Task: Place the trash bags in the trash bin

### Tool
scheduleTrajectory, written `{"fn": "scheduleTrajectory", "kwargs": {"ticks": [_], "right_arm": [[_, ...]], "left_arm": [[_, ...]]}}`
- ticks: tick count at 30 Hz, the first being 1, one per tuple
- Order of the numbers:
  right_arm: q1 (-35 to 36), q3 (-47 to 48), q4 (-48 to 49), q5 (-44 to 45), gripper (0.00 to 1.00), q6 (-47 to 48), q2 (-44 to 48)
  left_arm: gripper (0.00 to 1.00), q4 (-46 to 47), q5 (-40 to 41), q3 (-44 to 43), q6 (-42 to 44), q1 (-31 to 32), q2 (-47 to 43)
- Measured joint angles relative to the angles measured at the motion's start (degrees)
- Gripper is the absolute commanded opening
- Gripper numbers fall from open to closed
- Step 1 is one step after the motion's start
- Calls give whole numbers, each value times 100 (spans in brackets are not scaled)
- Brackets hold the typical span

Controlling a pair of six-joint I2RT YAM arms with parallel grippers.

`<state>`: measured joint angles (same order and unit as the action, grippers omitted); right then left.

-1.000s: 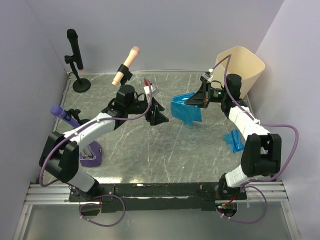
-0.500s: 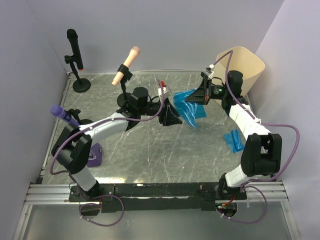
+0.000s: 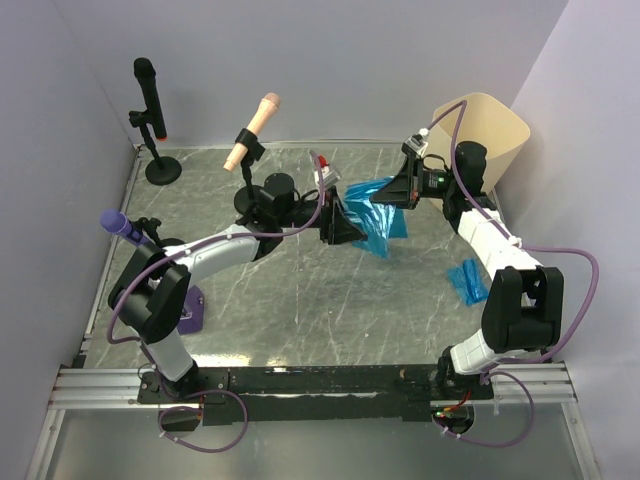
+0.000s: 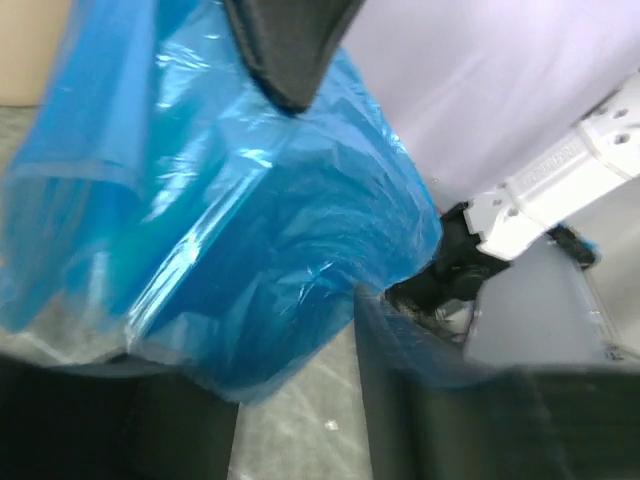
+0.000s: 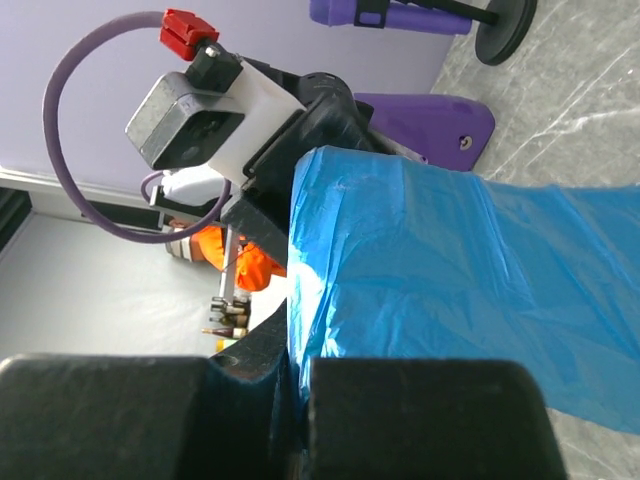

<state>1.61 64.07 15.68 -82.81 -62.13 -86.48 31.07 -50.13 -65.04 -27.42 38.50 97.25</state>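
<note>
No readable text, labels, brands or numbers in any view. Trash bin plain, unmarked. Blue trash bag shows no print. Grey camera box in the right wrist view carries no legible marking.

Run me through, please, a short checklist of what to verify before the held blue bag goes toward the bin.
1. Right end effector clamped on the blue trash bag: ok.
2. Left end effector gripping that bag: cannot tell; its fingers straddle the plastic, contact unclear.
3. Trash bin mouth uncovered, behind the right arm: ok.
4. Bag's lower edge lifted off the table: cannot tell.
5. Every bag accounted for: not ok; a second blue bag lies on the table beside the right arm.
</note>
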Motion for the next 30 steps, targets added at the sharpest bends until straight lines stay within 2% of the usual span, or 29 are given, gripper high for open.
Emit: {"fn": "scheduleTrajectory", "kwargs": {"ticks": [1,2,3,4,5,6,8,14,15,17,18,21,23,26,28,30], "right_arm": [[0,-2,28,-2,0,-2,0],[0,0,61,0,0,-17,0],[0,-2,83,2,5,-22,-2],[-4,-2,98,4,18,-22,-2],[-13,0,98,13,42,-9,-4],[-26,0,42,37,58,85,-9],[-83,59,-562,195,67,688,-13],[-632,463,-3615,1427,71,3676,42],[-710,476,-4019,1655,74,4133,96],[-789,474,-4699,2052,89,5001,282],[-793,437,-4913,2166,90,5410,439],[-566,-221,-4999,2643,93,6929,1639],[17,-793,-4911,3010,94,7866,2677],[1351,-1812,-4369,3738,92,9449,4177],[1768,-2138,-4059,4131,90,10159,4605],[2124,-2334,-3663,4623,89,10738,4607]], "left_arm": [[10,26,-48,0,-55,9,0],[1,52,-116,-4,-70,17,4],[1,57,-164,-20,-70,22,11],[1,39,-225,-59,-52,24,22],[1,28,-269,-94,-35,24,28],[1,-24,-319,-144,-24,22,28],[1,-138,-435,-238,-24,-13,28],[1,-866,-933,-356,114,-461,7],[1,-1113,-1010,-378,173,-551,4],[1,-1561,-1147,-450,229,-726,4],[1,-1711,-1246,-466,223,-820,-4],[1,-1967,-1578,-485,90,-1043,-66],[1,-2153,-1801,-605,35,-1137,-79],[1,-2197,-2175,-802,-190,-1209,-92],[1,-2153,-2389,-859,-367,-1217,-101],[1,-2087,-2570,-905,-538,-1217,-101]]}}
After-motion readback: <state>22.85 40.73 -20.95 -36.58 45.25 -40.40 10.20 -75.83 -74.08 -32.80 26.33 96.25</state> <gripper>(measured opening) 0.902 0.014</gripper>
